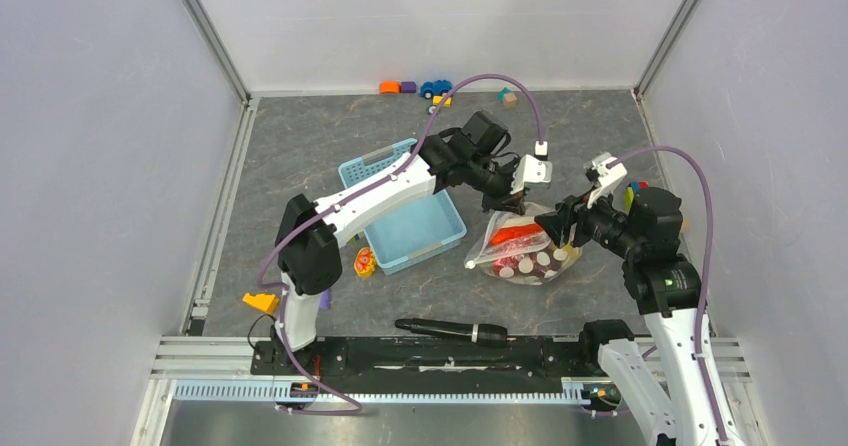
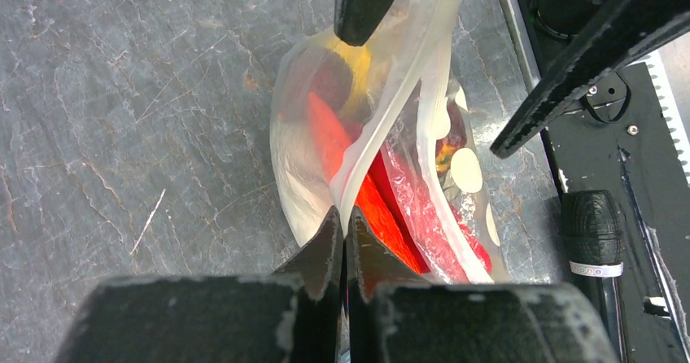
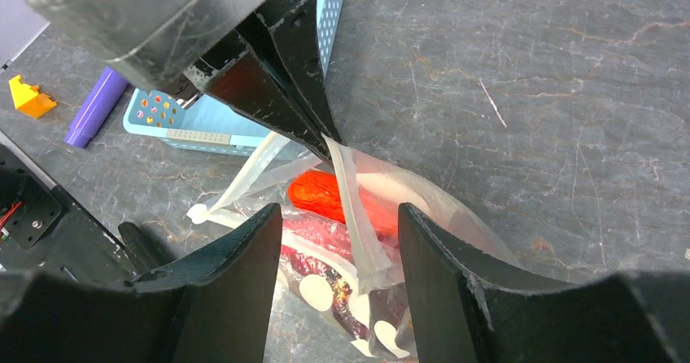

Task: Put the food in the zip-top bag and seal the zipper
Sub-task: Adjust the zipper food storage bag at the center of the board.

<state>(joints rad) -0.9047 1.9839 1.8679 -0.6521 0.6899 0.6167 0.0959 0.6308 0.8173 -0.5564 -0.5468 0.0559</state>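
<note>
Three pale walls (image 1: 100,116) enclose grey marbled table (image 1: 300,156); left fingers (image 2: 324,253) pinch zipper (image 2: 389,115), right fingers (image 3: 236,273) spread.

place: lab test cell | cues: white panel walls (image 1: 90,166), aluminium rails (image 1: 222,216)

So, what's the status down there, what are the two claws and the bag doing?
Left gripper shut on the zipper; right gripper open, astride it. Food inside zip-top bag, mouth unsealed. One yellow-red item outside, beside basket.

Clear zip-top bag (image 1: 525,248) with white round dots, red and orange food (image 3: 321,194) inside; light-blue basket (image 1: 415,228); purple stick (image 3: 96,107); grey veined table (image 1: 300,156)
</note>
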